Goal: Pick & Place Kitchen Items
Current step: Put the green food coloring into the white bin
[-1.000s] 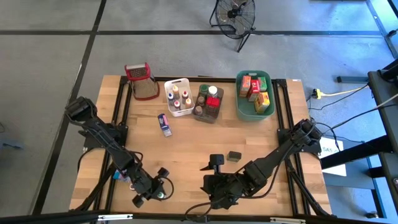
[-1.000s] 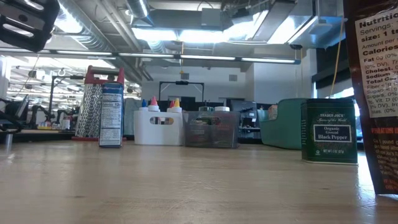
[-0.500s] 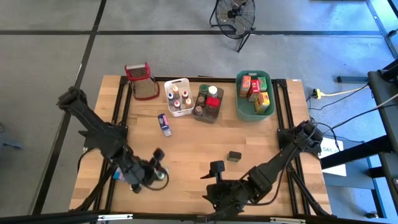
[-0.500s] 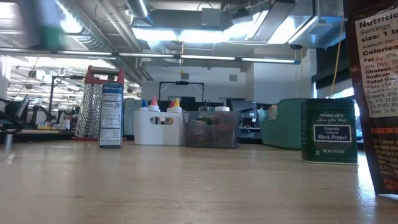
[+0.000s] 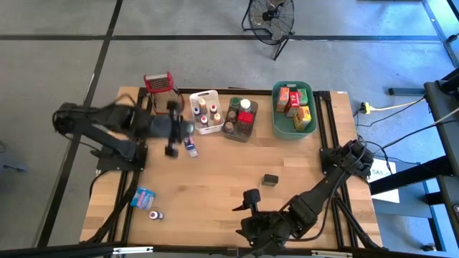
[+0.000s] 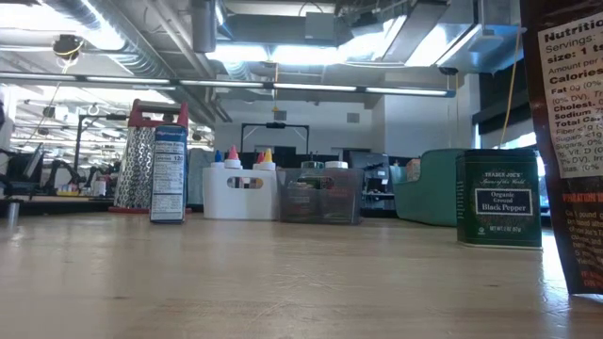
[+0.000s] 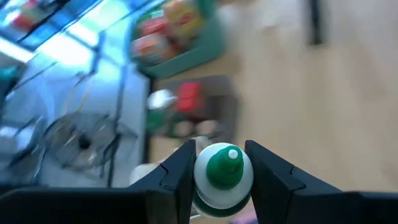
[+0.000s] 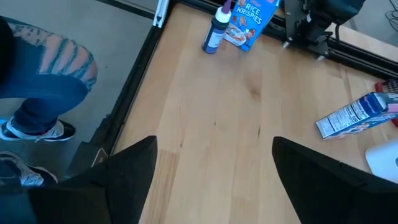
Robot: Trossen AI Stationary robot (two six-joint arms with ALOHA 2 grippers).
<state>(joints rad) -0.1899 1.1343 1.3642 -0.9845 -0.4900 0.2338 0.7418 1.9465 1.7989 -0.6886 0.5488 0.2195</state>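
My left gripper (image 5: 179, 129) hangs blurred above the table's far left part, beside the white tub of bottles (image 5: 205, 111), shut on a small white bottle with a green cap (image 7: 224, 168). My right gripper (image 5: 249, 197) is open and hovers high near the near edge; its fingers (image 8: 134, 165) stand wide apart over bare wood. A blue box (image 5: 189, 143) stands upright on its end, and a black pepper tin (image 5: 270, 180) stands mid-table. A blue Rice Krispies box (image 5: 143, 197) and a dark bottle (image 5: 155, 214) lie near the left corner. My left gripper pinches the green-capped bottle by its white body (image 7: 214, 196) between the two fingers (image 7: 180, 168), one on each side. The cap (image 7: 231, 155) points back, along the fingers and toward the wrist. The bottle is lifted clear of the table.
Along the far edge stand a grater with a red top (image 5: 163, 93), a brown tub of jars (image 5: 240, 118) and a green tub of boxes (image 5: 294, 107). A dark package (image 6: 565, 141) stands close to the low camera. A person's legs (image 8: 43, 74) show beside the table.
My left gripper has risen from the near left corner with the green-capped bottle and swung fast toward the far edge, up to the white tub. The dark bottle and Rice Krispies box stay behind. My right arm has drawn slightly toward the near edge.
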